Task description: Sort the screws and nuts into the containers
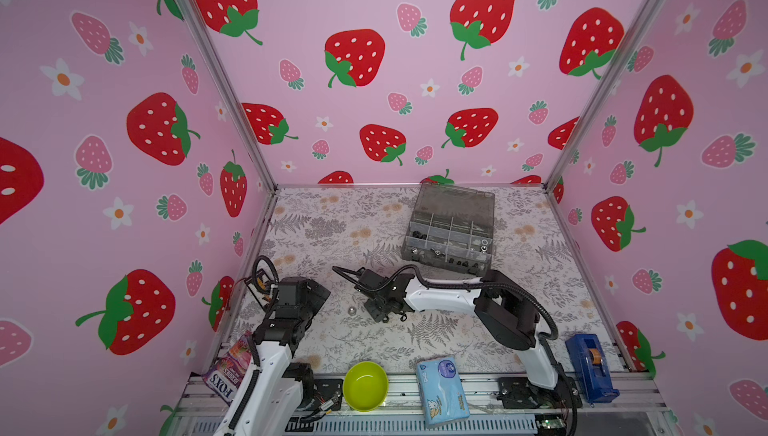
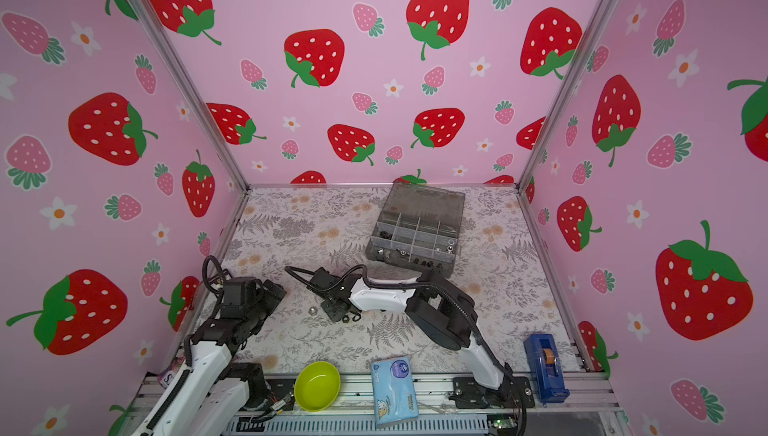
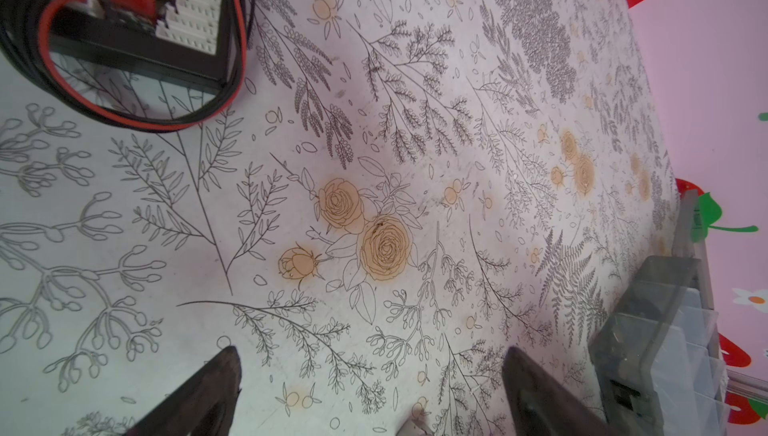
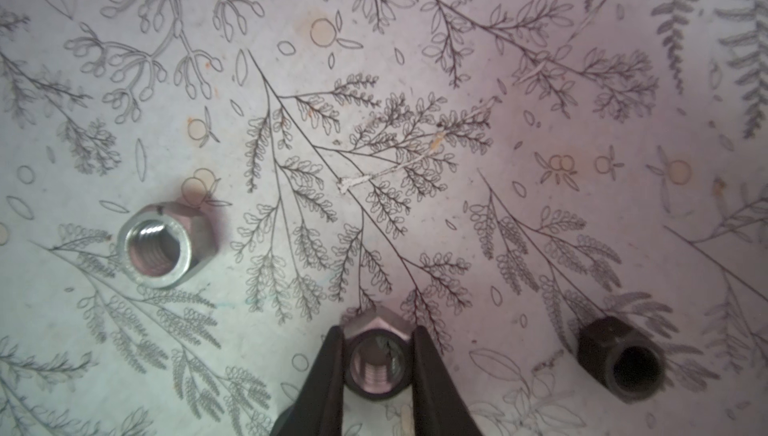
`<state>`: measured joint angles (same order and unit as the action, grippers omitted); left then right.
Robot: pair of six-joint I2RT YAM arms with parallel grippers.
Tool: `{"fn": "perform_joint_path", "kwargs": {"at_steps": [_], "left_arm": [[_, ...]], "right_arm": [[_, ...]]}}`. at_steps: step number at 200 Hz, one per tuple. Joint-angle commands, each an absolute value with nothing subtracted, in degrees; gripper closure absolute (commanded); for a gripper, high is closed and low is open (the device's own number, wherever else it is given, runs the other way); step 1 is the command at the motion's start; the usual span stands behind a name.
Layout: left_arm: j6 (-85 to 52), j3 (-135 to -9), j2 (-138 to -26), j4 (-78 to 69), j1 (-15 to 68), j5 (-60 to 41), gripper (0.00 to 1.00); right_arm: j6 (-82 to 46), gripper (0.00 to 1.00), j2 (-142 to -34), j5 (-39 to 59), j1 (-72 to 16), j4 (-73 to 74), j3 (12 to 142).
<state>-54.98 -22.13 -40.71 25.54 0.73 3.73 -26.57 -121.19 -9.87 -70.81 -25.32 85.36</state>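
The right gripper (image 4: 376,330) looks clamped across the flats of a silver hex nut (image 4: 376,365) standing bore-up on the table (image 4: 540,18), full contact being uncertain, with the organizer box (image 1: 457,202) well apart toward the back.

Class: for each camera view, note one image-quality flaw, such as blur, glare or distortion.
Right wrist view: bright glare inside the silver nut. Left wrist view: organizer box looks blurred. In both top views: wide-angle stretch toward the corners.
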Motion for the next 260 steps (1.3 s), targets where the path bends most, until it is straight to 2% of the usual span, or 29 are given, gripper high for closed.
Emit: {"fn": "perform_joint_path", "kwargs": {"at_steps": [1, 28, 57, 105, 157, 208, 260], "left_arm": [[-53.1, -23.4, -41.1, 26.3, 0.4, 3.4, 0.01], [-51.1, -24.9, -41.7, 27.7, 0.6, 3.2, 0.01], [-50.3, -26.5, -42.7, 28.2, 2.6, 3.6, 0.01], [-48.9, -31.9, -48.9, 28.3, 12.6, 8.4, 0.01], [-47.1, -37.3, -55.9, 28.1, 21.4, 9.7, 0.01], [-47.2, -37.4, -57.2, 27.1, 22.2, 9.2, 0.01], [-47.2, -37.1, -56.6, 27.9, 22.2, 11.1, 0.01]], "right_arm": [[-27.9, 0.91, -119.9, -11.0, -70.2, -31.8, 82.1], [-29.2, 0.95, -115.5, -11.6, -68.7, -30.2, 80.4], [-29.8, 0.96, -109.6, -11.6, -65.9, -29.7, 78.6], [-30.9, 0.96, -98.6, -15.0, -58.5, -29.7, 72.7], [-29.2, 0.96, -89.4, -18.8, -45.4, -31.0, 66.7], [-26.2, 0.95, -88.3, -17.0, -32.3, -27.6, 65.2], [-23.8, 0.95, -93.6, -13.4, -23.7, -24.2, 67.7]]}}
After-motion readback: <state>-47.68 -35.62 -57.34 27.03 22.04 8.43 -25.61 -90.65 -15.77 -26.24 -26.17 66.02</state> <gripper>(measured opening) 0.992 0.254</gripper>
